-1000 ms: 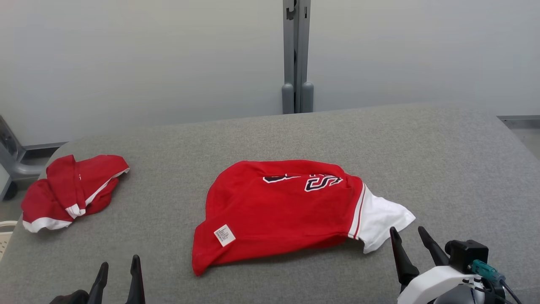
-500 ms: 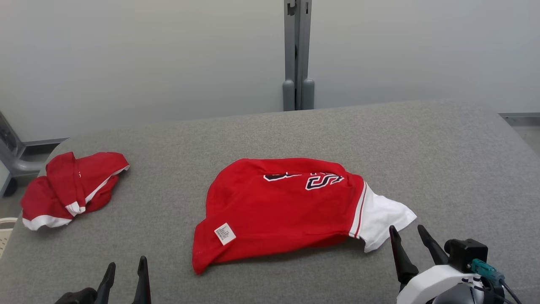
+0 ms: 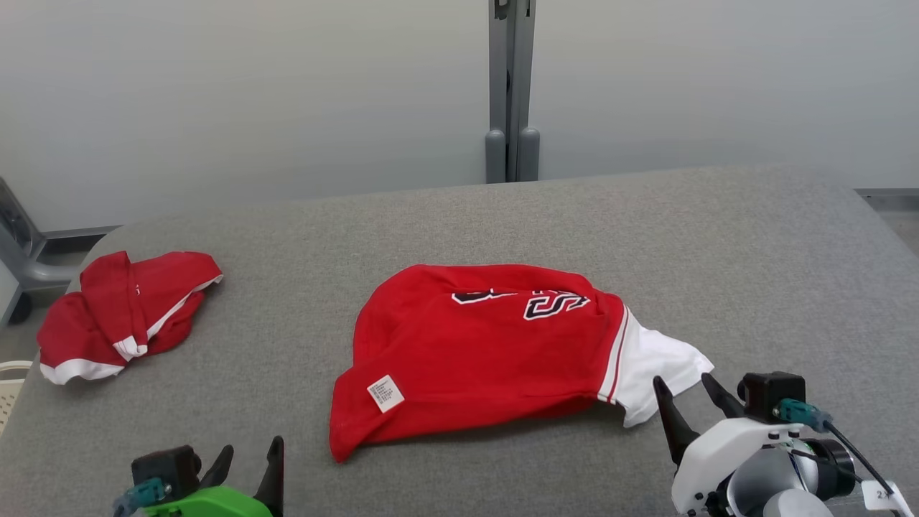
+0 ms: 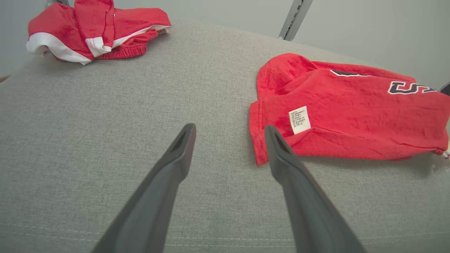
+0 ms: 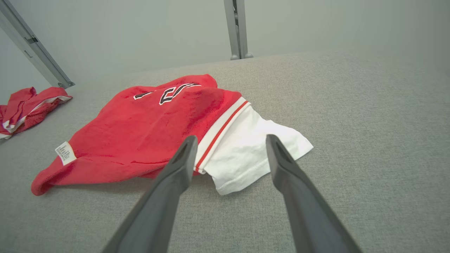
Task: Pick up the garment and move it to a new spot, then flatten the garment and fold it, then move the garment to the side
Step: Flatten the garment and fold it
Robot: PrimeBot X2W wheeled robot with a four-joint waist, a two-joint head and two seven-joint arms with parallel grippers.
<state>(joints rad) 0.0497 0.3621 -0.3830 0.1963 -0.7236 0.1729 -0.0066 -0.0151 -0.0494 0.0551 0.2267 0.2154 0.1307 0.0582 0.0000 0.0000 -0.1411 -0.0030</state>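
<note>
Dead centre of the grey fabric-covered table (image 3: 718, 244) lies the red short-sleeved jersey (image 3: 488, 352), rumpled and half folded over itself. Its long axis runs left to right. The white sleeve (image 3: 657, 366), edged with a red stripe, points right, and a red hem corner juts out near-left. Dark lettering outlined in white (image 3: 556, 304) sits along the far edge. One letter looks like an S, the rest is lost in a fold. A small white care label (image 3: 385, 393) shows near the left hem, its print too fine to read.

The right gripper (image 3: 682, 378) sits at the near right, fingers spread wide, framing that sleeve from just in front with nothing held. The left gripper (image 3: 253, 445), near-left, is spread too, empty, beside the hem corner. Far left, a second crumpled red-and-white garment (image 3: 122, 309) lies well apart.
</note>
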